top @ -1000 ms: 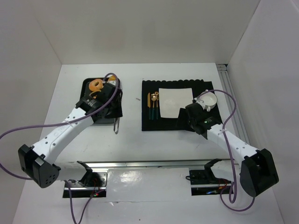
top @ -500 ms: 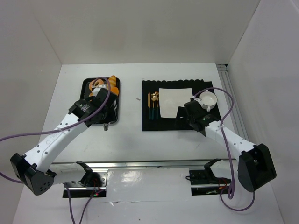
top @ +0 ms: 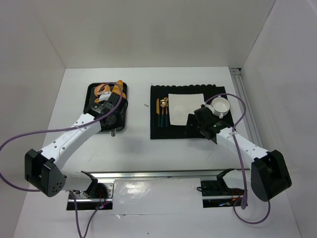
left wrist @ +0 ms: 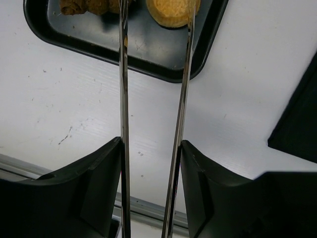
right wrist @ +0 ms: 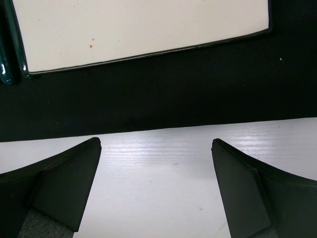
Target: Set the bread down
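My left gripper (left wrist: 151,141) is part open around a pair of metal tongs (left wrist: 123,99), whose two arms run up toward the black tray (left wrist: 163,59). A round golden-brown bread (left wrist: 168,12) lies in the tray at the top edge of the left wrist view. The right tong arm crosses it and the left arm passes beside it. The tong tips are out of view. In the top view my left gripper (top: 113,113) hangs over the tray (top: 92,94) and hides the bread. My right gripper (right wrist: 156,144) is open and empty above the table at the mat's near edge.
Brown pastries (left wrist: 84,6) lie at the tray's far left. A doughnut (top: 103,89) and an orange pastry (top: 118,89) show in the top view. The black mat (top: 208,91) carries a white plate (top: 182,109), cutlery (top: 162,111) and a white cup (top: 221,106).
My left arm has swung and turned over the tray with the tongs, whose near end has shifted left. My right gripper has barely moved.
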